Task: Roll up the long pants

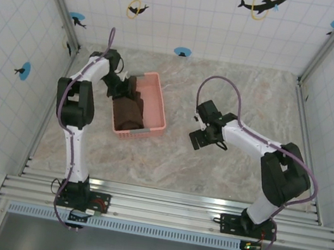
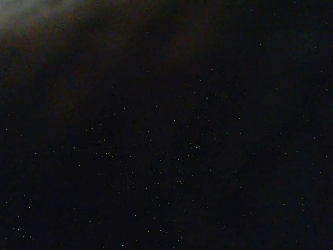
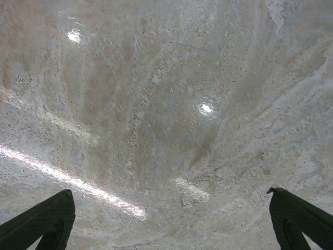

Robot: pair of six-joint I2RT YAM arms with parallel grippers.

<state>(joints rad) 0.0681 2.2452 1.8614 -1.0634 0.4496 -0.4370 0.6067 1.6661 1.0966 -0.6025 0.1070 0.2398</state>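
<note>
The long pants (image 1: 131, 116) lie bunched as a dark brown bundle inside the pink slatted basket (image 1: 160, 108). My left gripper (image 1: 123, 89) reaches in over the basket's left rim, and a fold of the cloth rises up to its fingers, so it is shut on the pants. The left wrist view is almost black, with cloth right against the lens. My right gripper (image 1: 202, 138) hovers open over bare table to the right of the basket. In the right wrist view its fingertips (image 3: 52, 213) stand far apart with nothing between them (image 3: 169, 191).
The marble-patterned table (image 1: 223, 173) stretches between the basket and the right arm. Tiled walls enclose the back and both sides. A metal rail (image 1: 166, 205) carrying both arm bases runs along the near edge.
</note>
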